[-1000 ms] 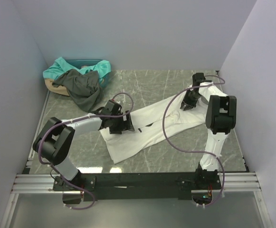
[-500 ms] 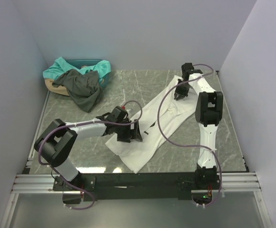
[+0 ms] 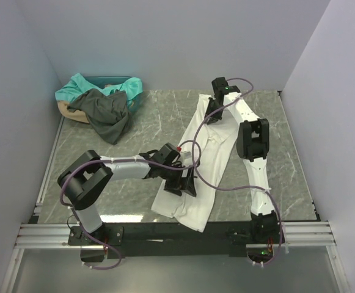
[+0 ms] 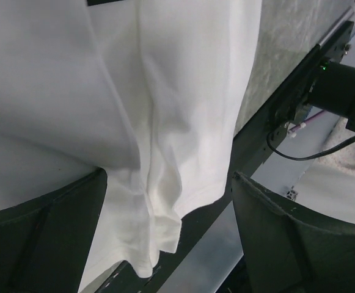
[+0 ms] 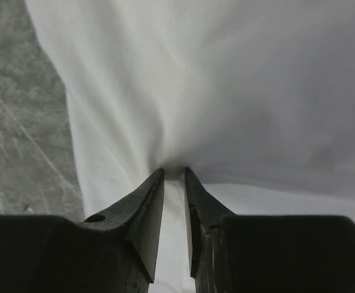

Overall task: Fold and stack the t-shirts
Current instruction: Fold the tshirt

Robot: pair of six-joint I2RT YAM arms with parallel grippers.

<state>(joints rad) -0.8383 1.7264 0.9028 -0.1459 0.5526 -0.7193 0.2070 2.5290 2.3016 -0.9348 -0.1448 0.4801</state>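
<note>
Grey-veined marble tabletop (image 3: 159, 113) sits boxed in by pale lilac walls (image 3: 183, 36). On it the white t-shirt (image 3: 186, 210) lies drawn out in a long, narrow band from the far middle to the near edge.

The right gripper (image 3: 211, 115) is at the band's far end. In its wrist view the two fingers (image 5: 146, 207) stand almost together with only a thin slit between them. A tuck of white cloth (image 5: 226, 91) is nipped at their tips, and creases fan away from the pinch. Marble shows to the left of them.

The left gripper (image 3: 186, 183) hangs over the near part of the band with its fingers (image 4: 49, 238) spread wide and gripping nothing. The cloth (image 4: 183, 91) runs beneath and between them, and its hem falls just ahead of the tips, over the table's near edge.

Well away from both sets of fingers, in the far left corner, the dark grey t-shirt (image 3: 104, 113) is draped over the crumpled teal t-shirt (image 3: 82, 85), both heaped on a tan-edged container (image 3: 62, 108).
</note>
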